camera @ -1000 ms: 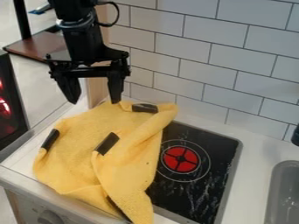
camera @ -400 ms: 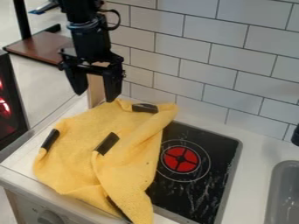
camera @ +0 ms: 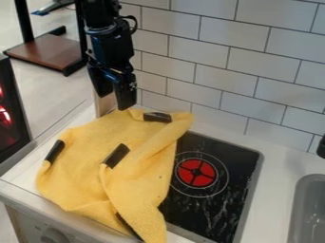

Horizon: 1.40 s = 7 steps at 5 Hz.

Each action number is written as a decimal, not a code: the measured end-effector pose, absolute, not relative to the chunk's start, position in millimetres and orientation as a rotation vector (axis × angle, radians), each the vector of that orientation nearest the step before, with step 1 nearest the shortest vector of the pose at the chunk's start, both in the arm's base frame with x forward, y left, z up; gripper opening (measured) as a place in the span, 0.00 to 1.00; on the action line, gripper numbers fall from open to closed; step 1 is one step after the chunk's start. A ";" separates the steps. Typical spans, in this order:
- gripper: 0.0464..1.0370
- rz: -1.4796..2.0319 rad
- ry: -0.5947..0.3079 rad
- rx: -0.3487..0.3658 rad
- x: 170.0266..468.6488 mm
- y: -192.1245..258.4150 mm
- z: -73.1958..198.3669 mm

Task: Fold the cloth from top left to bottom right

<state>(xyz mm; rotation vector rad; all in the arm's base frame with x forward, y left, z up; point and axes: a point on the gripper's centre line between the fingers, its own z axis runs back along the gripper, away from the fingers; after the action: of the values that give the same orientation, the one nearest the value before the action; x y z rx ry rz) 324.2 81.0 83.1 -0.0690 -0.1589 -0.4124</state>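
Since the earlier frames, the black two-finger gripper (camera: 115, 100) had been turned and carried a little to the right, while the rumpled yellow cloth with black patches (camera: 79, 171) had been left undisturbed. The fingers were held apart, with nothing gripped. The cloth's far edge was placed just below and to the near side of the fingertips; whether it was touched could not be told. From there the cloth was stretched lengthwise toward the near edge, slightly rightward, so the fold would probably need to be drawn nearward and right. Its right side was laid over the flat black stove top (camera: 244, 163). At the far side, movement was bounded by the white tiled wall (camera: 215, 80); room was offered on the right by the white counter (camera: 276, 166).
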 end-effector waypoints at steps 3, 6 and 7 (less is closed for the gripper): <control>0.96 -0.562 -0.128 -0.117 360.3 79.7 52.4; 0.96 -0.659 -0.142 -0.094 383.7 62.8 30.4; 0.96 -0.694 -0.138 -0.097 384.6 53.9 28.6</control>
<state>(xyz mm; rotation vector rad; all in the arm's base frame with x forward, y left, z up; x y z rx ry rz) 384.6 53.9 28.6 -0.0972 -0.1376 -0.6939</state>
